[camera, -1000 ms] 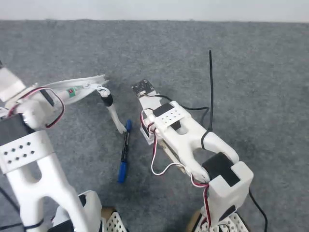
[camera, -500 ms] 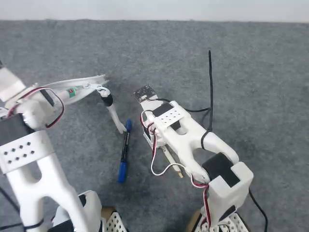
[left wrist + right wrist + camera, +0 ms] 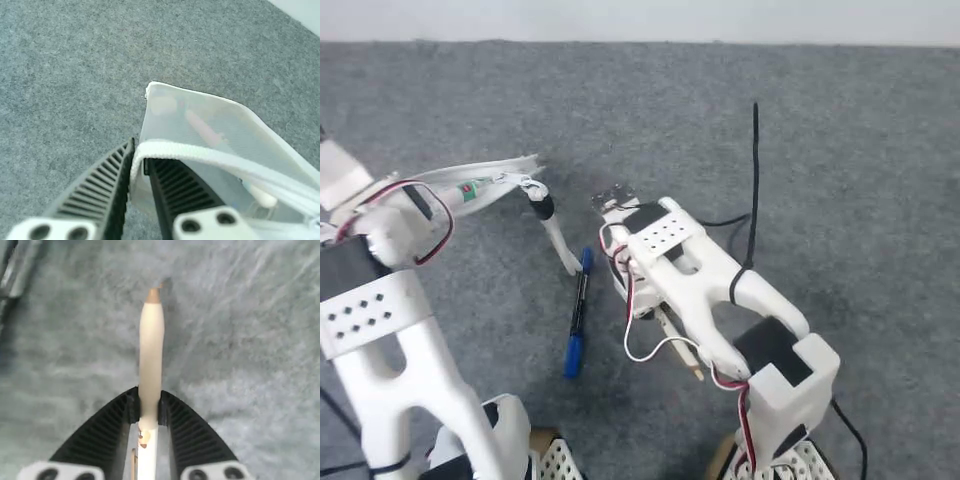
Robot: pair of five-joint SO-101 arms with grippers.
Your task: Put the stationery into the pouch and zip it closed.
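— Grey carpet-like cloth covered the counter [image 3: 840,150], with a pale wall behind it. What was each end effector doing?

— The left end effector [image 3: 138,152] was pinching the white zipper-edged rim of the pouch [image 3: 215,135], with its ribbed black fingers [image 3: 100,185] pressed on either side of that rim. The right end effector [image 3: 149,397] was clamped on a cream pencil [image 3: 151,330], which stuck out past the fingertips with its brownish tip toward the cloth.

— Where did the pouch sit?

— From above, the pouch [image 3: 485,185] stretched out at the left side, beside the left arm. Its wall was translucent, and pale and pinkish shapes showed through it. I could not tell how far the zipper was open.

— And the pencil from above?

— The rear end of the pencil [image 3: 682,350] poked out under the right arm, near the middle of the counter and well apart from the pouch.

— Anything else?

— A blue pen [image 3: 577,312] lay flat on the cloth between the two arms, and a black cable [image 3: 756,180] rose behind the right arm.
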